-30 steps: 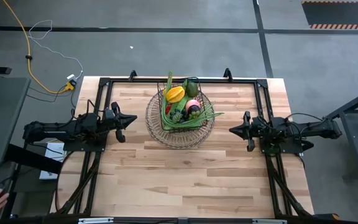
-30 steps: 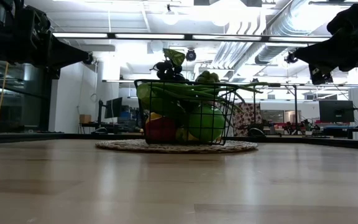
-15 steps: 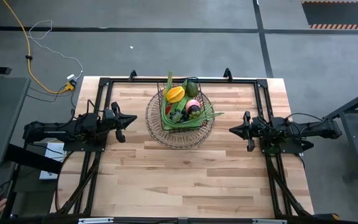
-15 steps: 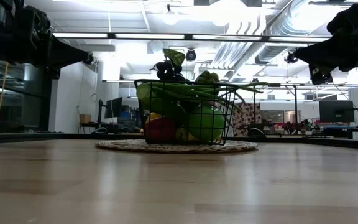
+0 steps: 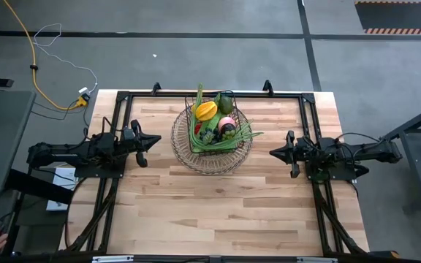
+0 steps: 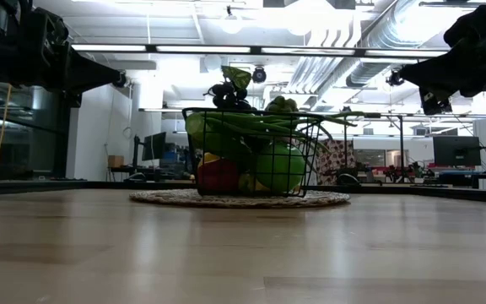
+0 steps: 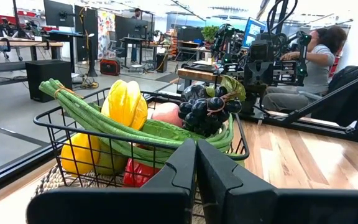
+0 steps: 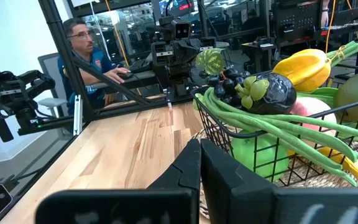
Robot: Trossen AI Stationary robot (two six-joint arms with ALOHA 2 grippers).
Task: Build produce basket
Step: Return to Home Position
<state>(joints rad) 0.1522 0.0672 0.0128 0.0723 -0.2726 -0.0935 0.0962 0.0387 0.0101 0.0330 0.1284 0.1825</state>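
The basket (image 5: 212, 159) is set at the tabletop's (image 5: 218, 212) far middle, between the arms, heaped with long green beans (image 8: 272, 127), dark grapes (image 7: 204, 111), a yellow fruit (image 7: 126, 102) and a green apple (image 6: 278, 167). The left jaws and right jaws are pressed together with nothing held, each well apart from it. Spillage is judged the risk: the rim is overhung by beans and the grapes are perched on top, so they could be tipped out by a jolt.

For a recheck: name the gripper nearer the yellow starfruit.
Left. The left gripper sits beside the basket, on the side holding the yellow starfruit; the right gripper sits across the basket.
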